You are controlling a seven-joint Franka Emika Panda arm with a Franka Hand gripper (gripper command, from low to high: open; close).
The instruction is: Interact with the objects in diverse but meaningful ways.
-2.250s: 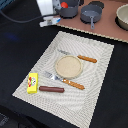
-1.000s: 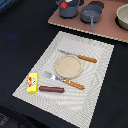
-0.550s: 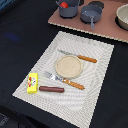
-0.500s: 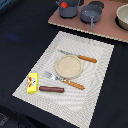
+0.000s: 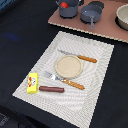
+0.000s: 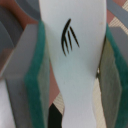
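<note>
In the wrist view my gripper (image 6: 74, 70) is shut on the white-and-blue fish (image 6: 75, 30). It is a white flat body with a black fin mark, clamped between the teal-padded fingers (image 6: 36, 80). The gripper is out of the exterior view. There, the yellow block (image 5: 32, 83) and the brown sausage stick (image 5: 52, 89) lie on the near left of the placemat (image 5: 95, 100). The red tomato (image 5: 64, 4) sits in the dark grey pot (image 5: 69, 10) at the far edge.
A tan plate (image 5: 69, 66) lies mid-mat between an orange-handled knife (image 5: 78, 57) and fork (image 5: 65, 80). A second dark grey pan (image 5: 91, 14) and a pale bowl (image 5: 122, 16) stand on the brown board (image 5: 107, 27) at the back.
The arm, seen at the top of the exterior view 2.2 s ago, has left that view. The things on the mat have not moved.
</note>
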